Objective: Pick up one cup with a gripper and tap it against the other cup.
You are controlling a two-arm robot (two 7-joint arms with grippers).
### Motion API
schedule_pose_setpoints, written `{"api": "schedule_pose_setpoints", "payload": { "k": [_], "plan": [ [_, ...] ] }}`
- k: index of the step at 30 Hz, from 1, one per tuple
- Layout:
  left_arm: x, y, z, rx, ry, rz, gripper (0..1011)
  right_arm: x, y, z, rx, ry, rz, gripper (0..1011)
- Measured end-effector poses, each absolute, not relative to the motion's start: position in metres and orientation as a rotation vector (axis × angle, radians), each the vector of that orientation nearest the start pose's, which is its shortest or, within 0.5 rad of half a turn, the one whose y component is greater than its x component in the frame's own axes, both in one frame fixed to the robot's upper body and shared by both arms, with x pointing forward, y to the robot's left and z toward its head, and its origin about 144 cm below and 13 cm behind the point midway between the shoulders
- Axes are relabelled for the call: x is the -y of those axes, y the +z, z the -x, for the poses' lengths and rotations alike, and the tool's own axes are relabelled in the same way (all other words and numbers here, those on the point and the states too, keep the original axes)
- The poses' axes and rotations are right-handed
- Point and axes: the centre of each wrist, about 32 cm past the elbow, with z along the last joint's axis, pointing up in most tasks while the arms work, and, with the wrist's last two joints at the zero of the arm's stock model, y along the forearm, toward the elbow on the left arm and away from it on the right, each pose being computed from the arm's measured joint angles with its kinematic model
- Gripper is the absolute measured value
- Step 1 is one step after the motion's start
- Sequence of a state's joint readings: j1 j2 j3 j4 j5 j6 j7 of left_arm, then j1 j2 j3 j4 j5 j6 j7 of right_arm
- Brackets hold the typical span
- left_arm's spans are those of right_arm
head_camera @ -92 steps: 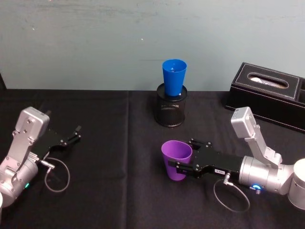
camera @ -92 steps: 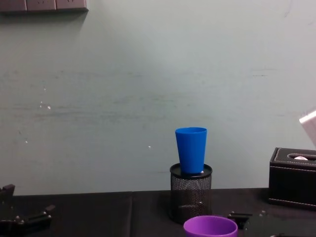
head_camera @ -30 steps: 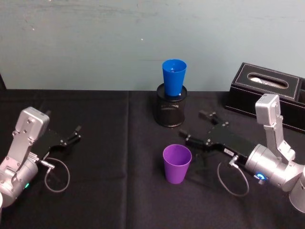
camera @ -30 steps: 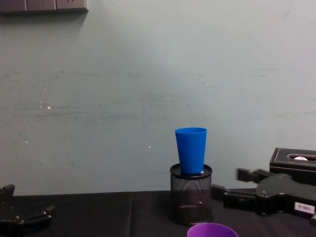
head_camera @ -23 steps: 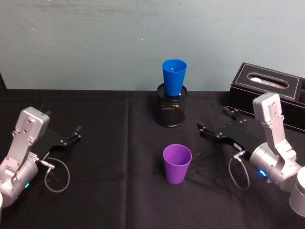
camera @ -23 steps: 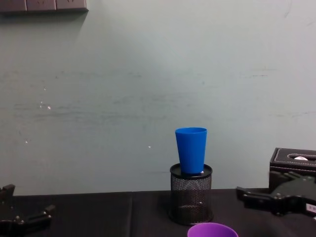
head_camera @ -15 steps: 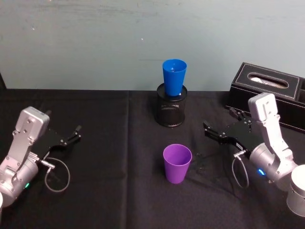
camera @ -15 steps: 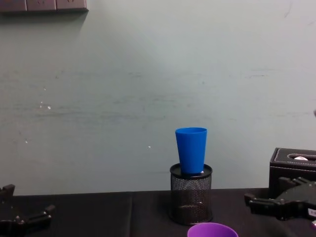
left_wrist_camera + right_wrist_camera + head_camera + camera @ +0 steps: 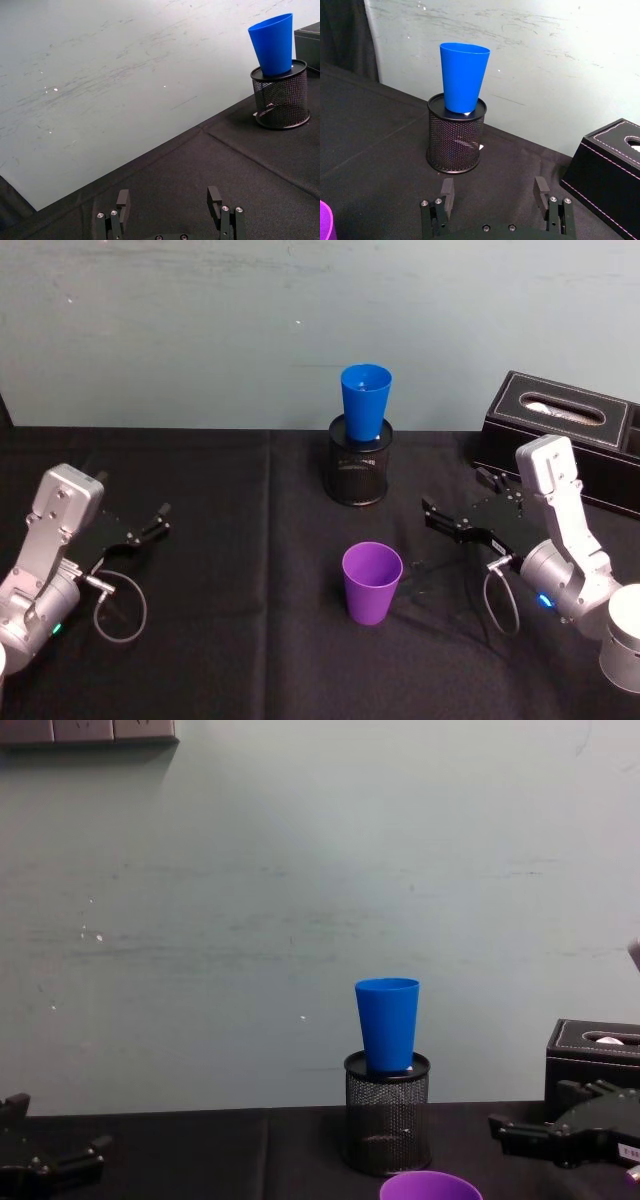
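The black surface (image 9: 230,640) carried a tissue box (image 9: 560,435) near its back right corner and a mesh pen holder (image 9: 358,472) at mid-back with the blue cup (image 9: 365,400) standing on top of it. The purple cup (image 9: 371,583) stood free toward the front, apart from the right gripper (image 9: 455,502), jaws open and empty; the left gripper (image 9: 160,520) sat parked by the left edge, jaws open. A hard tap could tip the blue cup off its perch.

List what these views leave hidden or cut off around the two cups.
- Purple cup: chest view's bottom edge cuts off everything below its rim.
- Blue cup: its underside sits on top of the mesh holder, hidden from view.
- Right gripper, open: its label cannot be read in the head view.
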State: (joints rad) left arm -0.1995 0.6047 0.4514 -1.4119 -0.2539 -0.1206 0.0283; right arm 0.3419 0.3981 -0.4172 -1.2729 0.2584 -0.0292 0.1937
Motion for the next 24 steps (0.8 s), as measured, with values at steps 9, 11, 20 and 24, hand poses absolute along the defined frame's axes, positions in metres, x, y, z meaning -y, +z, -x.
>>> {"api": "schedule_pose_setpoints", "payload": {
  "k": [9, 11, 20, 24],
  "plan": [
    [-0.3097, 1.1398, -0.4886, 0.285, 1.248, -0.304, 1011, 0.263, 1.1503, -0.5368, 0.126, -1.111, 0.227, 1004],
    [-0.3097, 1.1398, -0.4886, 0.285, 1.248, -0.304, 1011, 0.263, 1.1503, -0.5368, 0.126, -1.112, 0.227, 1004],
    [-0.3097, 1.1398, -0.4886, 0.285, 1.248, -0.305, 1011, 0.2631, 1.1502, -0.5366, 0.125, -1.114, 0.228, 1004],
    [-0.3097, 1.1398, -0.4886, 0.285, 1.248, -0.304, 1012, 0.2631, 1.1502, -0.5366, 0.125, -1.115, 0.228, 1004]
  ]
}}
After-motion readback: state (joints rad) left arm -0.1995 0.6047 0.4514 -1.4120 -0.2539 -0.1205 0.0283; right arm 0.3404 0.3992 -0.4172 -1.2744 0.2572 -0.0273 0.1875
